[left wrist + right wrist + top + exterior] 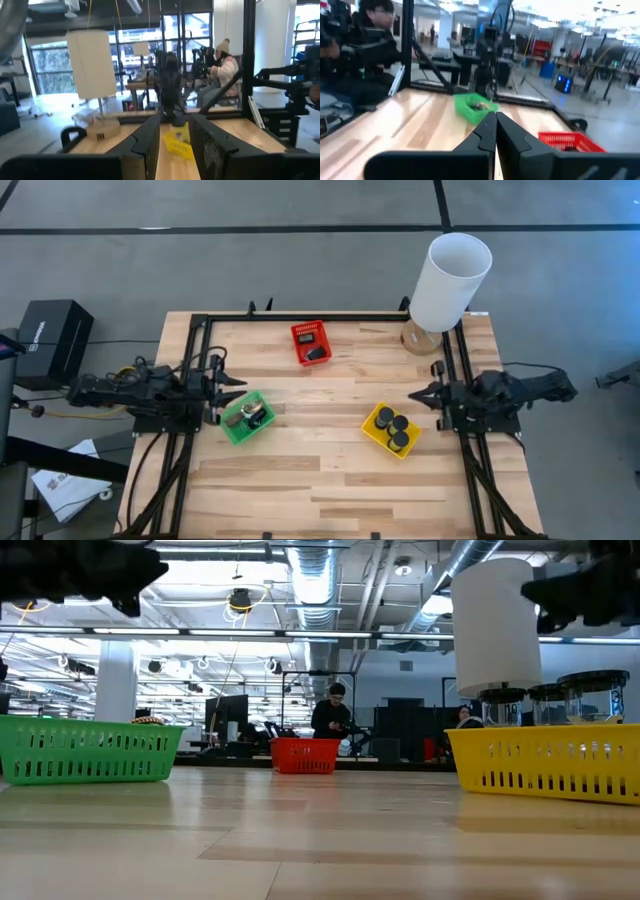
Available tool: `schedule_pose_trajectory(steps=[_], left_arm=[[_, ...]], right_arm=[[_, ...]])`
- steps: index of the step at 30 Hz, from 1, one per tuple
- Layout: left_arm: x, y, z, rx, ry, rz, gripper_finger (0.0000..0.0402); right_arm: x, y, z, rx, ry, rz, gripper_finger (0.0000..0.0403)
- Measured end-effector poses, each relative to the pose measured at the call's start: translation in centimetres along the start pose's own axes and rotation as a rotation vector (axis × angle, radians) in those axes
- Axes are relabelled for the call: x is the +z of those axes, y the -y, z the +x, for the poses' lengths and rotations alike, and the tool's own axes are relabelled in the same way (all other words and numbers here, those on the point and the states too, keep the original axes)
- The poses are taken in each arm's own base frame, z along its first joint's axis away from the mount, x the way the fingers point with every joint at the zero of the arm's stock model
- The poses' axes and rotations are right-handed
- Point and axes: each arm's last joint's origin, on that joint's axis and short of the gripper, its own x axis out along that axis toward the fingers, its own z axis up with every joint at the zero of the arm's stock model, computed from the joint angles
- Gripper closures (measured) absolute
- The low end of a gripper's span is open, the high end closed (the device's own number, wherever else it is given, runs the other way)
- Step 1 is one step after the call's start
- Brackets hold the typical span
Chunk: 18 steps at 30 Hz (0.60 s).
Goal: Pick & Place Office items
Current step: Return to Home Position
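My left gripper (236, 390) hovers open at the table's left side, just beside the green basket (247, 418), which holds a few small mixed items. My right gripper (414, 395) is shut and hovers at the right side, above and to the right of the yellow basket (391, 430). Three clear jars with black lids stand in that basket. The red basket (311, 342) near the far edge holds a dark item (317, 353). In the left wrist view the open fingers (176, 145) frame the yellow basket (180, 142). In the right wrist view the fingertips (495, 125) meet.
A tall white cylinder lamp (450, 280) stands on a wooden base at the far right corner. Black frame rails (190, 380) run along the table's left, right and far sides. Bare wood (320, 480) lies between the baskets and toward the near edge. People sit beyond the table.
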Motion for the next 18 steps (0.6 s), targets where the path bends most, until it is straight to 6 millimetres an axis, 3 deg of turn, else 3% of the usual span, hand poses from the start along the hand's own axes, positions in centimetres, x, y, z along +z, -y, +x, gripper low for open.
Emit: schedule_pose_trajectory(steps=[4,8,18], left_arm=[[-1.5,0.1,-0.3,-0.001,-0.012,-0.026,0.0302],[-2.4,0.2,-0.4,-0.001,-0.012,-0.028,0.0302],[-4.0,0.3,-0.4,-0.002,-0.053,-0.125,0.0302]], right_arm=[[-1.9,-0.4,0.5,0.003,-0.006,-0.016,0.0402],[-2.5,-0.6,0.7,0.002,0.015,-0.011,0.0402],[-2.6,-0.6,0.7,0.002,0.009,0.064,0.0402]])
